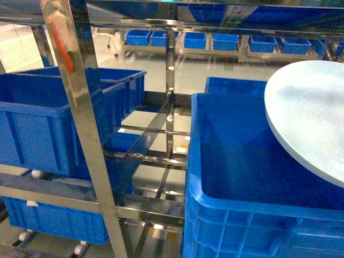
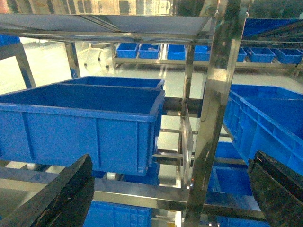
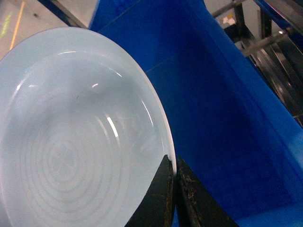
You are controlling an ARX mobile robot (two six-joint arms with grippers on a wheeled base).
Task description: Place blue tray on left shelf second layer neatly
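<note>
The right hand [image 3: 174, 189] was pinched shut on the rim of the blue tray [image 3: 71, 137], its two dark fingers closed with the edge between them. The left hand [image 2: 170, 198] stood wide and held nothing, facing the steel shelf frame [image 2: 213, 118] and the crates on it. The tray hung tilted in the air over a deep blue crate [image 1: 236, 161] on the right of the head view, well apart from the left shelf. This looked like the carrying step: the next move would call for swinging the tray leftward past the upright post [image 1: 80, 107] and levelling it over the second layer. The tray was pale sky-blue, smooth and glossy, with faint concentric rings.
</note>
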